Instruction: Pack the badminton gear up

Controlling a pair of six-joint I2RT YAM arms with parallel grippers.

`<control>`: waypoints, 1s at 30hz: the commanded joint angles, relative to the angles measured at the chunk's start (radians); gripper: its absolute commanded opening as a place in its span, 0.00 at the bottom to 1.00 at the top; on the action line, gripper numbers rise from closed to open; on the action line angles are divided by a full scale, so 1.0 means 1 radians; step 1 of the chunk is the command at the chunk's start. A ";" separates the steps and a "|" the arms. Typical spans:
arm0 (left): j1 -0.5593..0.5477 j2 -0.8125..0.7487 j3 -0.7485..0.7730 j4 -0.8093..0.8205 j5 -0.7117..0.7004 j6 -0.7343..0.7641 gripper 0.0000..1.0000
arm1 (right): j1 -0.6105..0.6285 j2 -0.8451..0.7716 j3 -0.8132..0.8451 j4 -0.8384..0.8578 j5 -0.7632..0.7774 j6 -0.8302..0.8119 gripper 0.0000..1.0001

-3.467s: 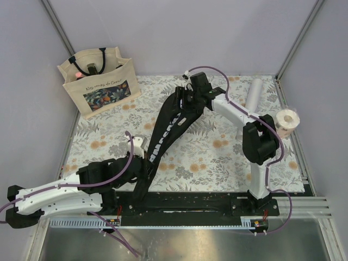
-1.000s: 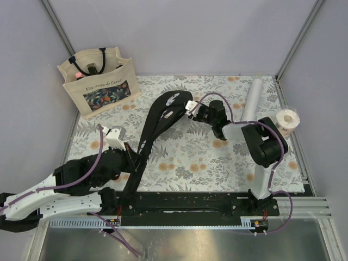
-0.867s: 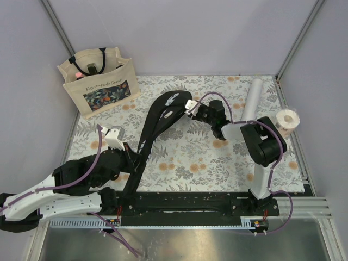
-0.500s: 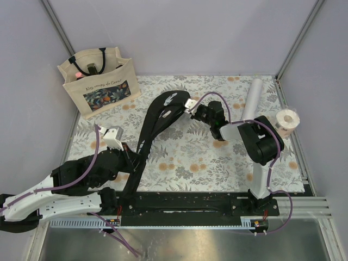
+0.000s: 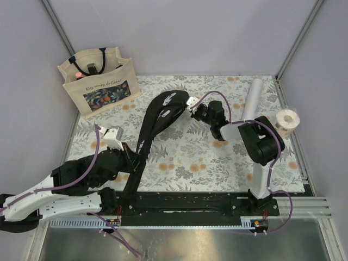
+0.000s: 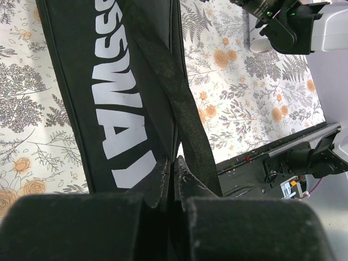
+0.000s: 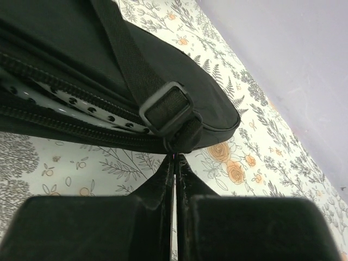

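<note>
The long black racket cover [image 5: 155,128] lettered in white lies slanted across the floral mat, its handle end reaching the near rail. My left gripper [image 5: 135,155] is shut on the cover [image 6: 119,92] at its edge beside the black strap [image 6: 174,92]. My right gripper [image 5: 191,105] sits at the wide head end, shut with its tips pinched at the cover's zip edge [image 7: 179,142], just under the strap buckle [image 7: 166,109]. A white racket frame [image 7: 70,103] with holes shows through the open zip. The white tube [image 5: 251,98] lies at the back right.
A beige tote bag [image 5: 98,81] with a floral print stands at the back left corner. A pale tape roll [image 5: 286,120] sits at the right edge beside the tube. The black base rail [image 5: 190,204] runs along the near edge.
My right gripper has closed at the cover's head end and moved down and slightly right. The left gripper keeps its hold; the cover has barely shifted.
</note>
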 commanded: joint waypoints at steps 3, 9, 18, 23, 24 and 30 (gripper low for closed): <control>0.006 0.027 0.010 0.131 -0.071 0.015 0.00 | 0.045 -0.132 -0.038 0.026 -0.077 0.107 0.00; 0.006 0.079 0.006 0.151 -0.075 0.034 0.00 | 0.093 -0.245 -0.104 -0.039 -0.090 0.153 0.00; 0.030 0.173 -0.033 0.266 -0.045 0.113 0.00 | 0.240 -0.419 -0.242 -0.115 -0.022 0.303 0.00; 0.062 0.258 -0.048 0.312 -0.004 0.135 0.00 | 0.281 -0.537 -0.296 -0.212 -0.010 0.371 0.00; 0.075 0.269 -0.056 0.341 0.011 0.144 0.00 | 0.294 -0.557 -0.293 -0.251 -0.007 0.389 0.00; 0.174 0.329 -0.086 0.451 0.157 0.175 0.00 | 0.363 -0.669 -0.364 -0.303 -0.019 0.413 0.00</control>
